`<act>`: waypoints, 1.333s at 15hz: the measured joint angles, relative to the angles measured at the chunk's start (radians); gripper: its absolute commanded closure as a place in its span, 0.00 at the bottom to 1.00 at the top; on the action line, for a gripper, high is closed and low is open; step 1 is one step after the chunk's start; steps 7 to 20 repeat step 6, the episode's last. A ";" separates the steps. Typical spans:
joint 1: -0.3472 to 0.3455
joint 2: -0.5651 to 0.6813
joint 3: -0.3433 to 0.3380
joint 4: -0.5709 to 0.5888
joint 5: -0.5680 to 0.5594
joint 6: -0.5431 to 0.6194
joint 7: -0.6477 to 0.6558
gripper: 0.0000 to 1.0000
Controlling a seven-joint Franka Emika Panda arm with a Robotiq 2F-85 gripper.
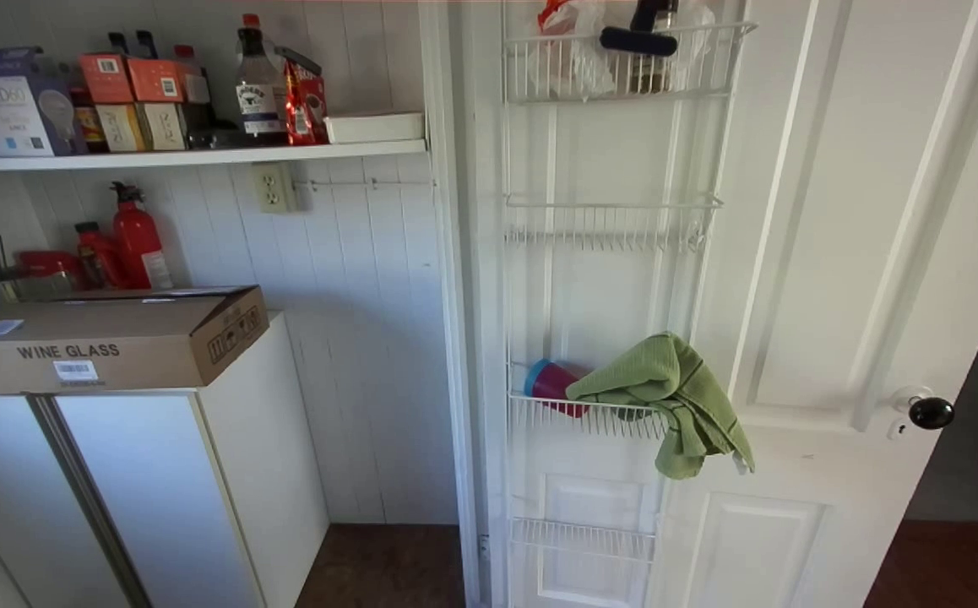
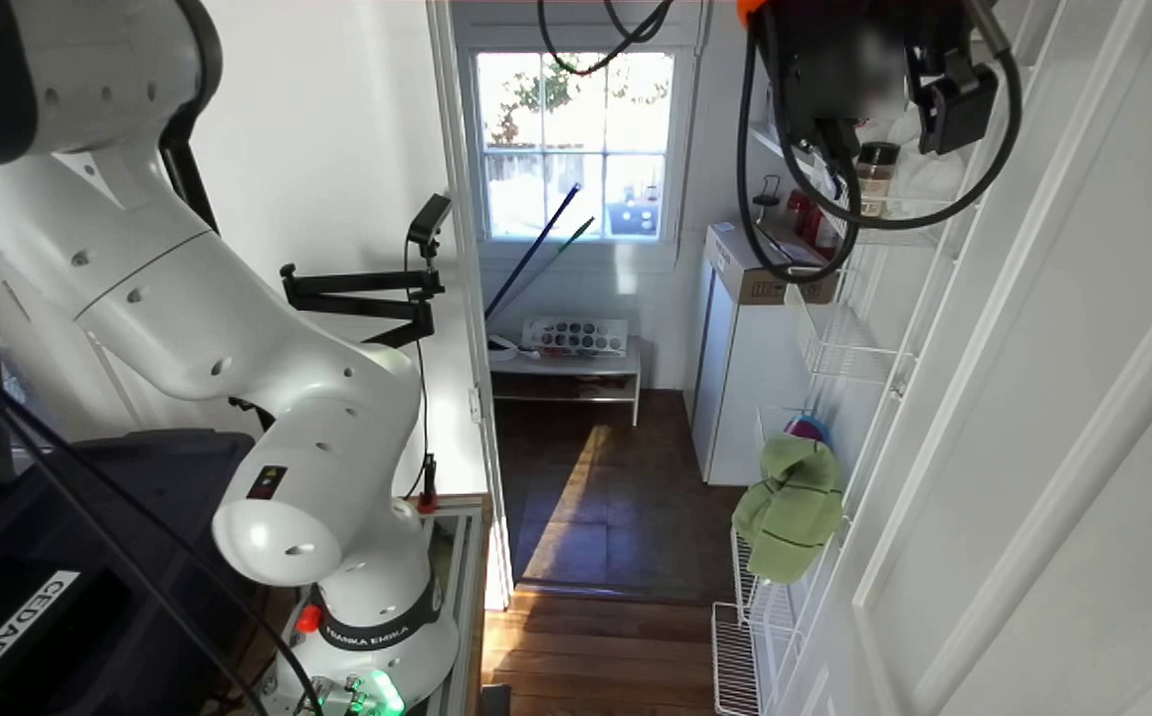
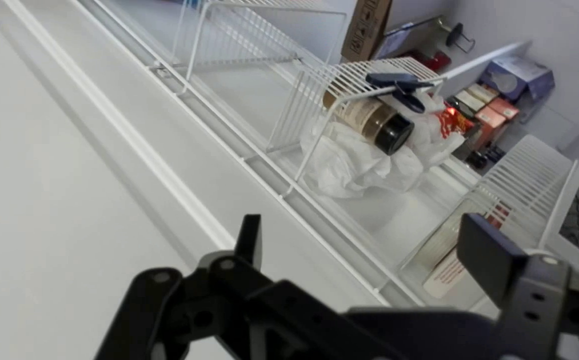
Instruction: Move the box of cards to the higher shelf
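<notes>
A clear box with a white, red-lettered label (image 3: 444, 275) lies in a white wire basket (image 3: 529, 172) on the door in the wrist view. It may be the box of cards; its contents are not clear. My right finger partly overlaps it in that view. My gripper (image 3: 364, 235) is open with nothing between its fingers, pointing at the door rack. In an exterior view the gripper (image 2: 899, 134) is at the top right, close to the door, above the wire baskets. The clear box is out of view in both exterior views.
The neighbouring basket holds a dark-capped bottle (image 3: 377, 125), a white plastic bag (image 3: 342, 162) and a dark blue handled item (image 3: 404, 85). A lower shelf has a green towel (image 1: 666, 388) and a cup (image 1: 552, 384). The door (image 1: 844, 295) stands behind the rack; cables (image 2: 795, 259) hang near the gripper.
</notes>
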 measured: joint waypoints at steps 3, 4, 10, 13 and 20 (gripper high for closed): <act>0.002 -0.055 -0.037 0.000 -0.115 -0.078 -0.070 0.00; 0.006 -0.068 -0.050 -0.001 -0.139 -0.093 -0.090 0.00; 0.015 -0.075 -0.064 -0.002 -0.142 -0.095 -0.093 0.00; 0.015 -0.075 -0.064 -0.002 -0.142 -0.095 -0.093 0.00; 0.015 -0.075 -0.064 -0.002 -0.142 -0.095 -0.093 0.00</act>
